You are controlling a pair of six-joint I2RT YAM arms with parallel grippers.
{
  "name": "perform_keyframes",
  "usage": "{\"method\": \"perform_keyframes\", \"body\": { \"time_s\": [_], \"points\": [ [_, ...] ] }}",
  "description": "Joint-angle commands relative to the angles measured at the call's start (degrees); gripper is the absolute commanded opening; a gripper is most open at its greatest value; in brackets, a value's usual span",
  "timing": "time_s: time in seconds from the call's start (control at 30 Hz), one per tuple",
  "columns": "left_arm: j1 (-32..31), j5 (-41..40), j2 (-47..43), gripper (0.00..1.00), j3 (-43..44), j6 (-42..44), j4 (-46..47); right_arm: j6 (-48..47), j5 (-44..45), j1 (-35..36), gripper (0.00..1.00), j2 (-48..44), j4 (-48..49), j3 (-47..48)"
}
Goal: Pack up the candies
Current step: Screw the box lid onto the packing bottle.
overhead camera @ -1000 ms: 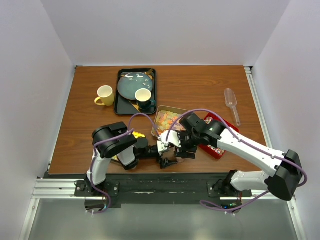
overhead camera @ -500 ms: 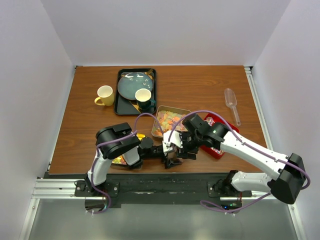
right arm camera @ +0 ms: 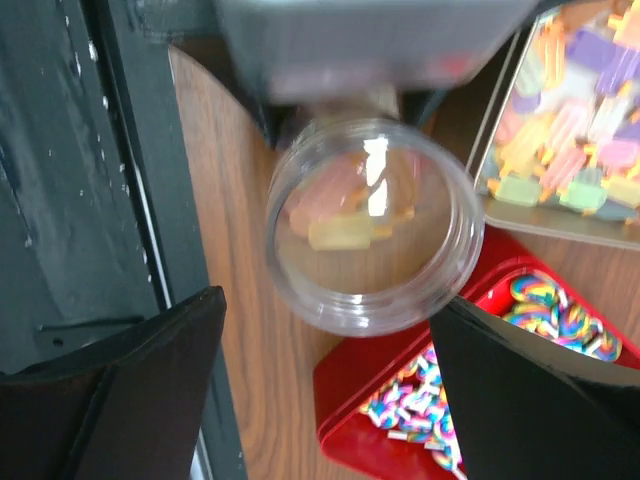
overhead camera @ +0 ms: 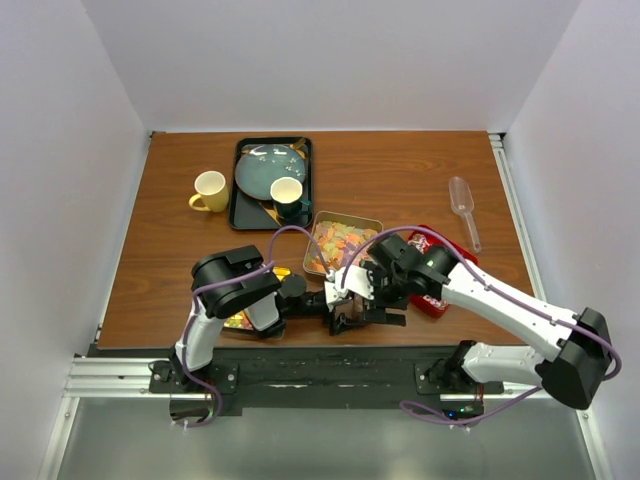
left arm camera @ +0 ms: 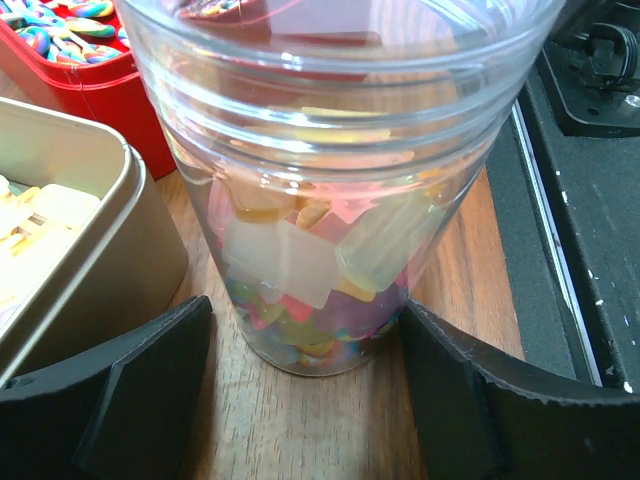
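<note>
The candies [left arm camera: 300,260] lie in four places on the surface [overhead camera: 400,170], one of them a container under the left arm. Some fill about the lower half of one clear jar [left arm camera: 340,150]. More fill one metal tin [left arm camera: 110,200], and more fill one red tray [right arm camera: 345,375]. There are too many to count in any of them. The jar stands upright close to the near edge, about midway between the two arms. The tin is just beyond it on the far side, and the red tray is just to its right. The left claw [left arm camera: 305,330] reaches in from the left with one finger on each side of the jar. Both fingers are low down beside its wall, and the claw is closing on the jar. The right claw [right arm camera: 325,300] hangs above the jar's open mouth with its fingers spread wide and nothing between them. The jar holds pale yellow, pink and white pieces over smaller bright ones. The tin holds pastel pieces, and the red tray holds striped red, blue and white ones. Well off to the far right lies one clear scoop [overhead camera: 463,205]. At the far left stands one yellow mug [overhead camera: 210,190] beside one black tray [overhead camera: 245,215]. That tray carries one blue plate [overhead camera: 268,168] and one dark cup [overhead camera: 288,195].
</note>
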Motion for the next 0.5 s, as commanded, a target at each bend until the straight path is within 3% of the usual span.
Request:
{"method": "perform_keyframes", "body": {
  "time_s": [0.0, 0.2, 0.4, 0.47],
  "points": [
    [0.8, -0.5, 4.2, 0.79, -2.8, 0.1, 22.3, 0.4, 2.9, -0.8, 0.87, -4.0, -4.2, 0.3],
    [1.0, 0.5, 4.0, 0.77, -3.3, 0.8, 22.4, 0.1, 2.4, -5.8, 0.88, -5.9, -5.9, 2.0],
    [1.0, 2.0, 3.9, 0.74, -3.5, 1.2, 21.9, -5.0, -10.1, -9.4, 0.89, 0.0, -4.9, 10.0],
    [1.1, 2.3, 3.8, 0.68, -3.5, 1.1, 21.4, -7.2, -13.8, -9.4, 0.90, 2.0, -6.0, 12.8]
  ]
}}
